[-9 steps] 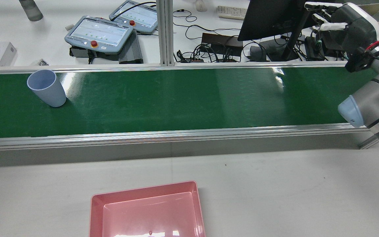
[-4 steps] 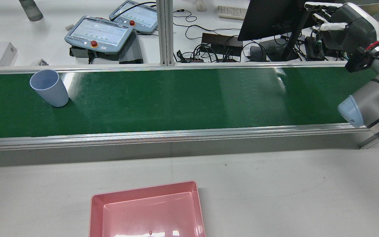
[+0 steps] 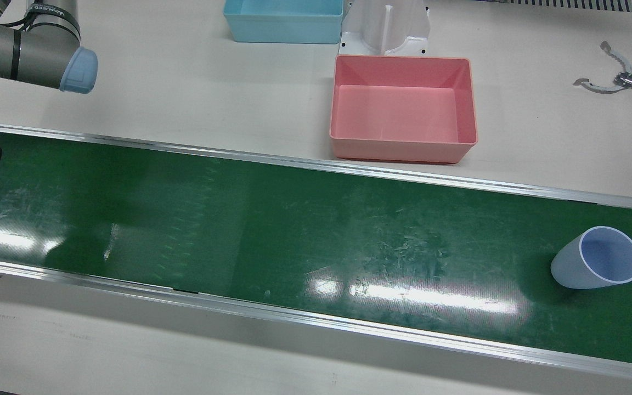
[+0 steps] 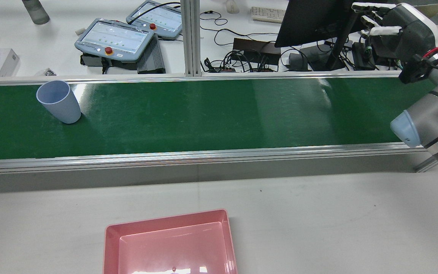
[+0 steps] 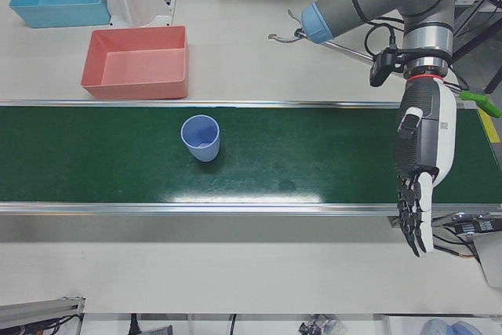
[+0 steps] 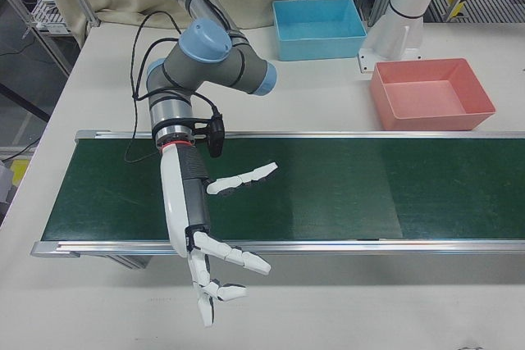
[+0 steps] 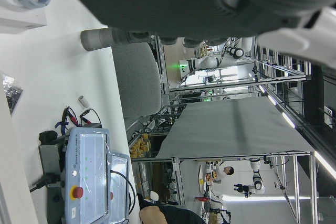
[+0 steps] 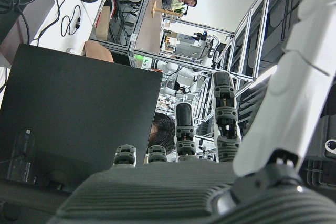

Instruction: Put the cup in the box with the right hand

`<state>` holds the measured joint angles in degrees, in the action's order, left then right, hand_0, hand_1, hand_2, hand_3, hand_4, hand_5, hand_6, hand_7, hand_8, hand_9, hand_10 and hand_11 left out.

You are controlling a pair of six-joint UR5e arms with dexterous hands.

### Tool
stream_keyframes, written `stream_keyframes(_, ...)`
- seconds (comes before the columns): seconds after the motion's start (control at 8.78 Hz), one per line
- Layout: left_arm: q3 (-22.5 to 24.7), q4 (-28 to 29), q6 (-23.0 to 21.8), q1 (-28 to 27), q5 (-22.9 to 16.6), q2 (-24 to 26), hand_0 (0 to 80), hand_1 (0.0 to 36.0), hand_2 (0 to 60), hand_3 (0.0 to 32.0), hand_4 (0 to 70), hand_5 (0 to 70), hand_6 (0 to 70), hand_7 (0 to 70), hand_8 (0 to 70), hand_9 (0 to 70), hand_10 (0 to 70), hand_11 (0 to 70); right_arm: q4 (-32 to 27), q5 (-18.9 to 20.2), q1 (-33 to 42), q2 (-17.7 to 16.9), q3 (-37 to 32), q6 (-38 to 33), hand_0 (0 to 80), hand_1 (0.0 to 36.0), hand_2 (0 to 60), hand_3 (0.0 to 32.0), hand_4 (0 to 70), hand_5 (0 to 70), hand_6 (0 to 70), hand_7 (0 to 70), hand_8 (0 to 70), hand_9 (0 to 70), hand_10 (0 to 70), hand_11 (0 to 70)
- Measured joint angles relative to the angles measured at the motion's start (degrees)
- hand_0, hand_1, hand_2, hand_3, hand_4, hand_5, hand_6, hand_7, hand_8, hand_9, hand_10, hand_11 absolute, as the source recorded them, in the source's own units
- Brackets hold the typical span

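We see the pale blue cup point(image 4: 58, 101) upright on the green conveyor belt point(image 4: 219, 114), near the belt's left end, well apart from our right hand point(image 6: 215, 243), which hangs spread wide and empty over the belt's opposite end; the left hand point(image 5: 417, 186), also spread and empty, hangs nearer, the pink box point(image 4: 169, 243) on the counter

We see a pale blue plastic cup point(image 4: 59, 101) standing upright on the green conveyor belt point(image 4: 203, 114), mouth open upward, empty, wider at the rim than at the base. It sits near the belt's far edge in the rear view. The pink box point(image 3: 404, 107) rests on the white table point(image 3: 184, 82) beside the belt, open-topped, rectangular, empty, well apart from the cup.
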<state>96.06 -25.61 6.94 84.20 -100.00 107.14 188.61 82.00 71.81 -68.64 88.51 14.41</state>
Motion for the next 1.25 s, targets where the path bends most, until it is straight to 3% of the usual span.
stream_keyframes(1.25,0.00,0.01,0.00,0.00,0.01,0.00,0.0,0.0,0.0,0.0,0.0,0.0,0.0,0.0,0.0,0.0,0.0,0.0,0.00,0.00,0.00,0.03,0.00,-0.02,52.6,8.8,0.0,5.6,26.7,4.3,7.3,40.8,0.5,7.5,3.4,6.4)
